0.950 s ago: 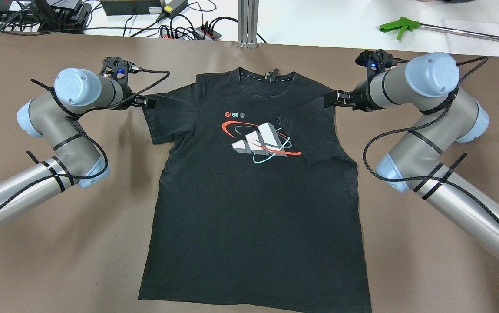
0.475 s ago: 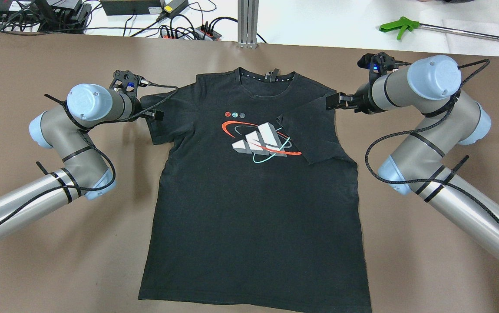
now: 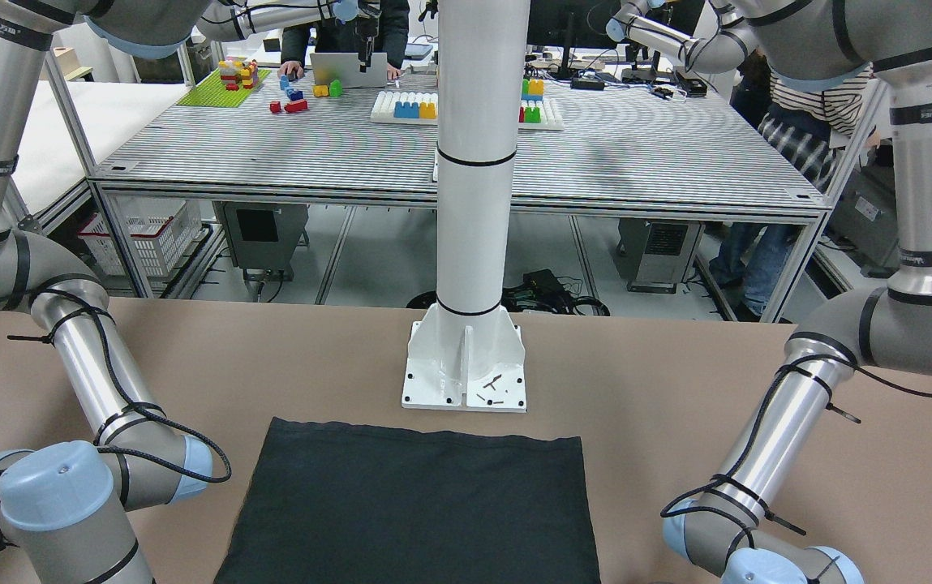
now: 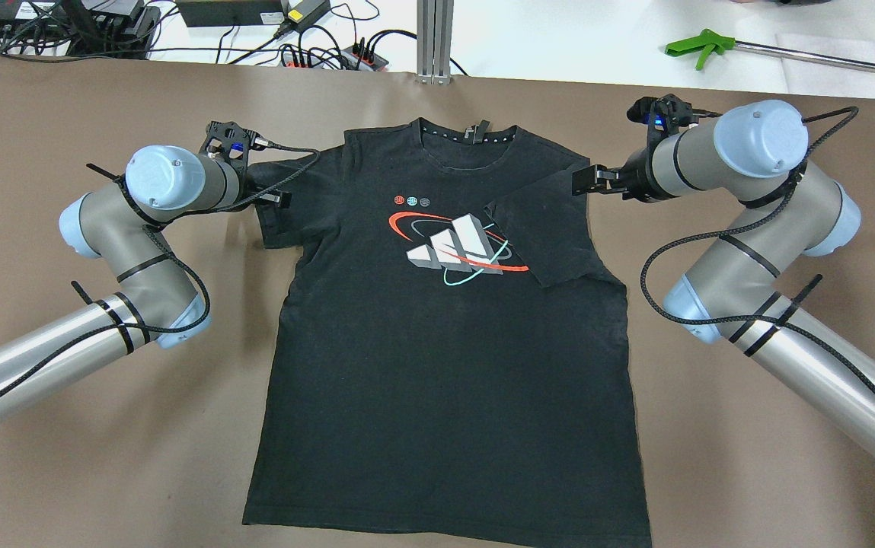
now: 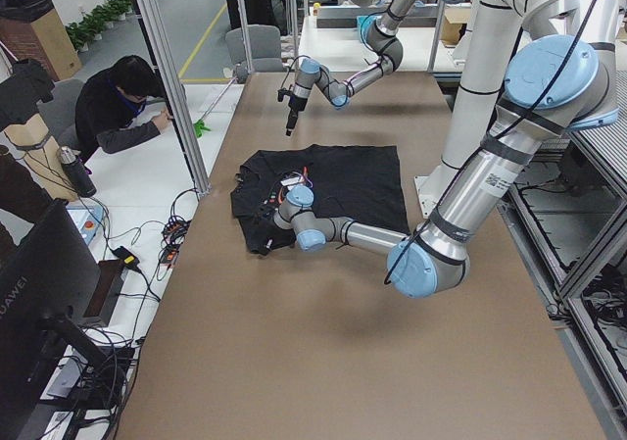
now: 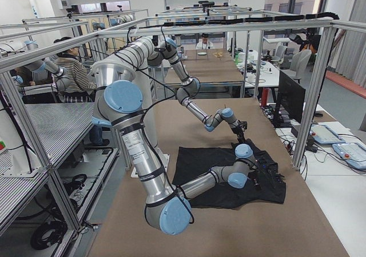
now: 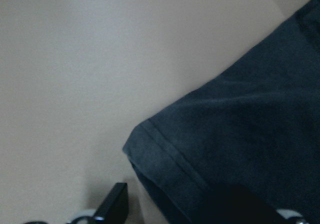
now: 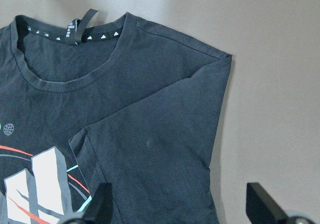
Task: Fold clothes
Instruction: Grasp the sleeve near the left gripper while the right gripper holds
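Observation:
The clothes are one black T-shirt (image 4: 437,380) lying flat, front up, on the brown table (image 4: 102,479). It has a white three-stripe logo (image 4: 458,245) with red and teal rings. Its sleeve on the right side of the overhead view is folded in over the chest (image 4: 551,240). My left gripper (image 4: 273,199) is open low over the other sleeve (image 7: 225,149). One finger (image 7: 115,204) is over the table and the other over the fabric. My right gripper (image 8: 180,204) is open above the folded shoulder (image 8: 200,99), holding nothing.
Beyond the table's far edge lie cables and power strips (image 4: 330,53), a metal post (image 4: 435,38) and a green-handled tool (image 4: 700,46). The robot's white pedestal (image 3: 466,357) stands behind the shirt's hem (image 3: 417,442). A person (image 5: 122,107) sits past the far side.
My left arm has moved toward the shirt, carrying its gripper from beside the sleeve to over the sleeve's edge. The right gripper has shifted only slightly. The shirt has not moved.

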You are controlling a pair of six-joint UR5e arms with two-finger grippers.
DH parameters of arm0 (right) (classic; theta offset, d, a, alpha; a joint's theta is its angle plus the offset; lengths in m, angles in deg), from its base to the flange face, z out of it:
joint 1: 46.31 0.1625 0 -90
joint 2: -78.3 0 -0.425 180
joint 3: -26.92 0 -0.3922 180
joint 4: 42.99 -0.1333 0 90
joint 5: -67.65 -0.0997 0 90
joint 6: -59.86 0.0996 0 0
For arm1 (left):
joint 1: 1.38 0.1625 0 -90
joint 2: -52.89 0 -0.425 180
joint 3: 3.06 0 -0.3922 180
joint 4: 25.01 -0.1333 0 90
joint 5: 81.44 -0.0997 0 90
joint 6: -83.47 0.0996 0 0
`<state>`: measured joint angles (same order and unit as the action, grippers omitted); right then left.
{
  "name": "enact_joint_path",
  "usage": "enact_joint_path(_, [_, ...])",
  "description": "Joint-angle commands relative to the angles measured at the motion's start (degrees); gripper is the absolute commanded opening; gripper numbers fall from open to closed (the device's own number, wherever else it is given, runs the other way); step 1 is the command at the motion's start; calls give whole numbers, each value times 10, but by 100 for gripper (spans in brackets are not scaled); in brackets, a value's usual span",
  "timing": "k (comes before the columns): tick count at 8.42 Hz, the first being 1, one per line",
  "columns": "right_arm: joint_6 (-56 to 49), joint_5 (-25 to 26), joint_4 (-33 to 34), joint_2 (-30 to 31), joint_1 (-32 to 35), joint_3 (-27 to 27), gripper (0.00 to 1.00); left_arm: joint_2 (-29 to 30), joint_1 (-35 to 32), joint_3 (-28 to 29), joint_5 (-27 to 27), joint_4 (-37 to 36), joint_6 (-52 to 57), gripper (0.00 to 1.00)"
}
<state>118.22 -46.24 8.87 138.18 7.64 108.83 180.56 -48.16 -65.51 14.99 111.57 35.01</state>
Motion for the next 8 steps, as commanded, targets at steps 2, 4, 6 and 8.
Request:
enact_joint_path(2, [0, 2, -4, 6, -1, -3, 94, 31, -5, -6, 5, -37, -9, 0])
enact_joint_path(4, [0, 2, -7, 8, -2, -3, 94, 46, -23, -16, 26, -59, -9, 0])
enact_joint_path(6, [-1, 2, -8, 8, -2, -2, 94, 66, -31, -93, 50, -176, -37, 0])
enact_joint_path(8, [-3, 2, -8, 11, -2, -3, 94, 94, 25, -91, -13, -191, -127, 0])
